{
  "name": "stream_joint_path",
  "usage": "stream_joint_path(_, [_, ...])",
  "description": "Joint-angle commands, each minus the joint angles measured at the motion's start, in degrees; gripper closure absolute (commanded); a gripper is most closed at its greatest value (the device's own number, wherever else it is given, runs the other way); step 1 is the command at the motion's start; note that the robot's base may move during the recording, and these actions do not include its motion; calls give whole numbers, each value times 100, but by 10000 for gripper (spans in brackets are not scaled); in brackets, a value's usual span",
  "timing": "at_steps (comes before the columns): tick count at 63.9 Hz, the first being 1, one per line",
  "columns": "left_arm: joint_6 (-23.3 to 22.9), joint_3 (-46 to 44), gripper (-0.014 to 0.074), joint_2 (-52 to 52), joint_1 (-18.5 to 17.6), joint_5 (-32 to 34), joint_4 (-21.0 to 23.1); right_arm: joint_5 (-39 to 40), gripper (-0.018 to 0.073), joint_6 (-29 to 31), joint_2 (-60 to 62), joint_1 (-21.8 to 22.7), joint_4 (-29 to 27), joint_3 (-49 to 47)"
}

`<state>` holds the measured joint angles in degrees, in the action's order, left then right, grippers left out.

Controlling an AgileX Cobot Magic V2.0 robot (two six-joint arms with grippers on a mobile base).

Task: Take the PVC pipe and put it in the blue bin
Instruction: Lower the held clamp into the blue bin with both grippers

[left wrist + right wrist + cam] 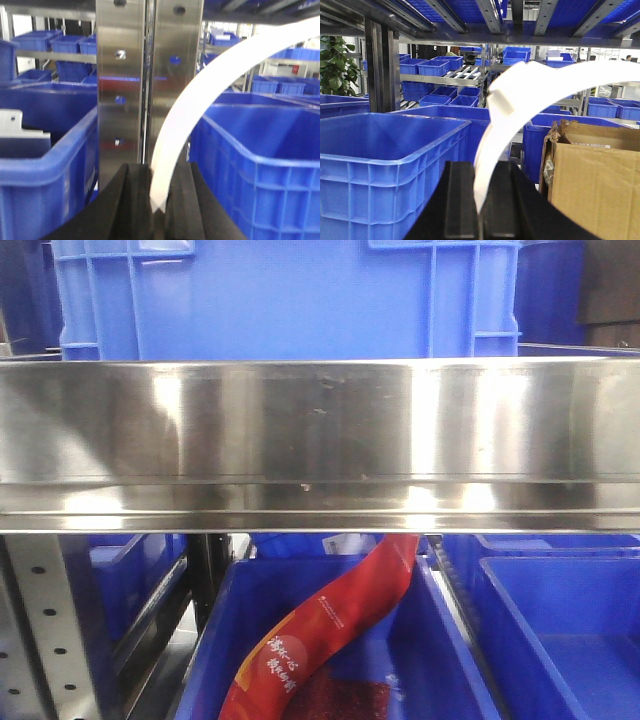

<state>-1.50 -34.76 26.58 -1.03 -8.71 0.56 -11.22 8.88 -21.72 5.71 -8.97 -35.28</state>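
Fingers of the left gripper, matte black, nearly meet at the foot of a smooth white curved PVC pipe beside the rim of a ribbed blue plastic bin; whether they clamp it I cannot tell. The right gripper likewise, on a second, jointed white pipe. Only the front view shows one red printed bag.

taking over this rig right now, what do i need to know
Left gripper: shut on the white curved PVC pipe.
Right gripper: also shut on white pipe; whether it is the same piece, cannot tell.
Blue bin sits open beside the right gripper.
Done: pipe grabbed. Left: carry it over a bin and release.
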Motion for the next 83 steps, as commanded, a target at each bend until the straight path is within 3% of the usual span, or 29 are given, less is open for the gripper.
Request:
stream_joint_path(1, [-52, -10, 707, 32, 2, 263, 15, 20, 721, 27, 17, -10, 4, 6])
stream_joint_path(13, [-41, -131, 707, 317, -6, 359, 15, -623, 721, 27, -253, -10, -11, -96])
stream_joint_path(22, [150, -562, 707, 646, -254, 304, -133, -793, 721, 27, -1004, -10, -11, -464])
stream_joint_path(36, [421, -1688, 707, 1585, -1192, -537, -210, -1149, 721, 182, -2308, -293, -11, -1690])
stream_joint_path(43, [421, -2450, 707, 2277, -1732, -745, -195, -1286, 721, 305, -2848, -765, -11, -2311])
stream_joint_path(52, [409, -3465, 707, 3212, -2128, -1052, -182, -1286, 721, 305, -3522, -1437, -11, -2989])
stream_joint_path(66, [409, -5011, 707, 4978, -2209, -1129, 175, -1177, 721, 305, -4723, -2078, -350, -3749])
stream_joint_path(83, [409, -5924, 701, 6340, -2222, -1151, 378, -1054, 721, 305, -5832, -2137, -982, -4368])
